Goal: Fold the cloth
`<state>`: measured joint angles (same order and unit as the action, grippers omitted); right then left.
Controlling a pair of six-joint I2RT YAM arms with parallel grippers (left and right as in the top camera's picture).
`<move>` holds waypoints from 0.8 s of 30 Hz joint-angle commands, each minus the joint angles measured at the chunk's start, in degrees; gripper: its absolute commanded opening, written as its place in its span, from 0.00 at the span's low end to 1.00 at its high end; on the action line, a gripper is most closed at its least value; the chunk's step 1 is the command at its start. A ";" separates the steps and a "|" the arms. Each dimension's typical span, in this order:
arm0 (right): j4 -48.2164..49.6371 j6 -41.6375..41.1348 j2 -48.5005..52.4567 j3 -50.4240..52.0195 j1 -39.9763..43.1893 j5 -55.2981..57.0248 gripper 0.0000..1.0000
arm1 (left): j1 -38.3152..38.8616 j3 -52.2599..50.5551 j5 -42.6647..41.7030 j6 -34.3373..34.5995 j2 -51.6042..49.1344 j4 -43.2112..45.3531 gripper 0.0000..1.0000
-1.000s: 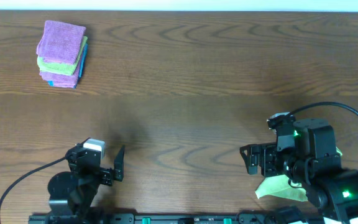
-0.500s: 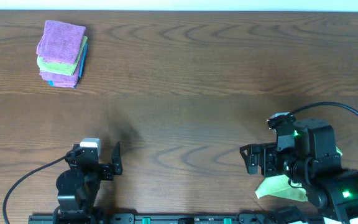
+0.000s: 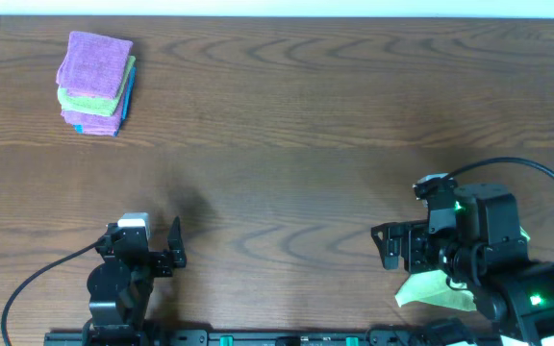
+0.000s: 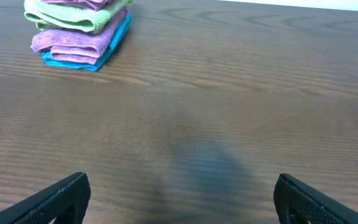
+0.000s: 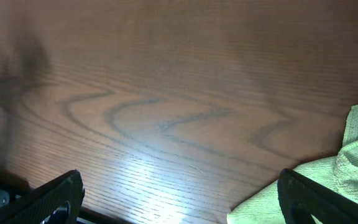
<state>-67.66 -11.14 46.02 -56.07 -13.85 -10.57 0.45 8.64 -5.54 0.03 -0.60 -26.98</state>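
**Get the loose cloth out flat before you fold it**

The light green cloth lies crumpled at the near edge of the counter, towards the near-right corner. Much of it is tucked beneath the right arm. In the right wrist view only a rumpled part of it shows, low on the right side.

The right claw is released and grasping nothing. Its fingers are spread wide over bare wood, just beside the cloth but not on it. The left claw is also released and empty, near the near edge on the left side, well apart from the cloth.

The step in hand looks like the first pick, so do it carefully:

- Bring the right claw back over the cloth and pinch one outer edge or corner, not the bunched middle.
- Drag it towards the middle of the counter, where both arms can likely reach.
- Spread it flat, one claw to each corner, before you make any crease.
- Grip shallowly, as the soft fabric may bunch or slip.

Keep away from the stack of folded cloths at the far-left corner.
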 commanded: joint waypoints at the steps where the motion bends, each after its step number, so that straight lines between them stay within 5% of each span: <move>1: 0.11 -0.63 -0.22 -0.04 -0.44 0.24 0.99 | -0.15 -1.03 1.07 0.39 0.35 0.00 0.95; 8: 0.11 -0.44 -0.22 -0.04 -0.44 0.33 0.99 | -0.15 -1.03 1.07 0.39 0.35 -0.02 0.95; 13: 7.04 6.97 -3.23 2.27 -0.37 8.92 0.99 | -0.15 -1.03 1.07 0.39 0.35 -0.02 0.95; 24: 26.82 15.98 -31.71 26.80 8.96 9.73 0.99 | -0.15 -1.03 1.07 0.39 0.35 0.00 0.95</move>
<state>-41.74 2.00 18.46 -33.30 -6.48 -1.67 0.45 8.62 -5.52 0.03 -0.60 -26.87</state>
